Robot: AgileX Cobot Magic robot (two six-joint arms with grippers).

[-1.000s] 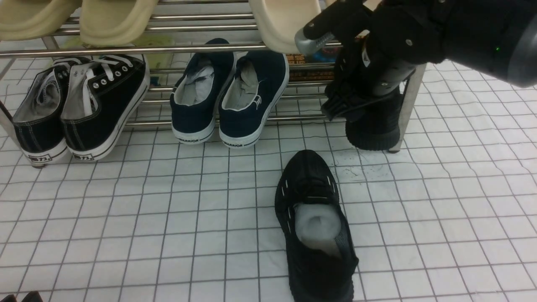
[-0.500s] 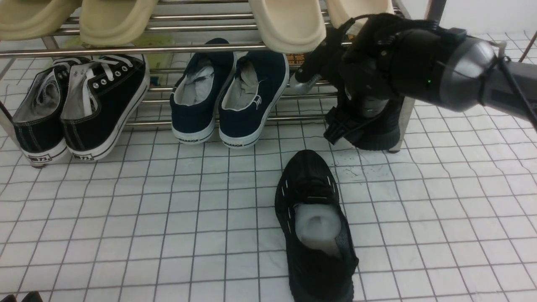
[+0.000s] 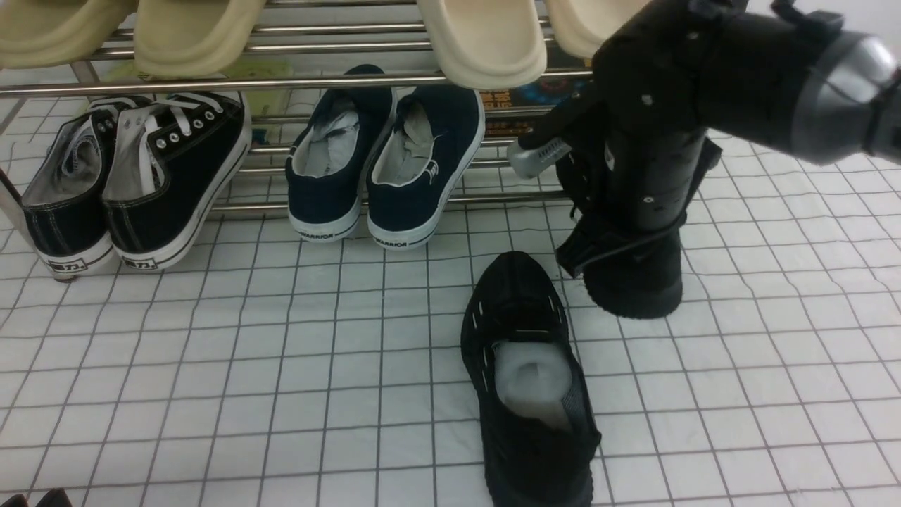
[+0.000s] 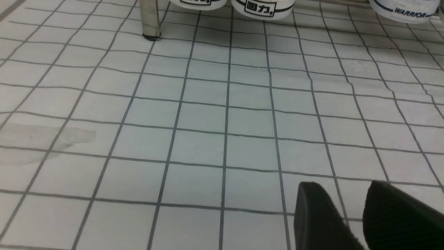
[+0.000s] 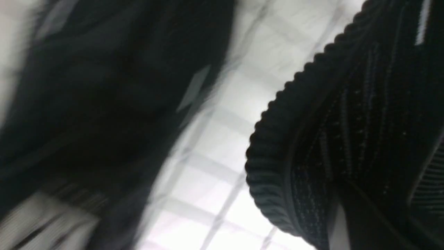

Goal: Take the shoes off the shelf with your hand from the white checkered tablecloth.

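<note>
One black knit shoe lies on the white checkered tablecloth, white paper stuffing showing in its opening. Its mate hangs heel-down just in front of the shelf, right of the lying shoe, with my right gripper shut on its upper part. The right wrist view shows the held shoe's ribbed sole edge close up and the other shoe as a dark blur. My left gripper hovers open low over the tablecloth, with nothing between its fingers.
On the lower tier stand a black canvas pair with white laces and a navy WARRIOR pair. Cream slippers overhang the upper tier. A steel shelf post stands ahead of the left gripper.
My right gripper has shut on the black shoe at the shelf's right end and drawn it forward off the lower tier, down beside the shoe on the cloth.
</note>
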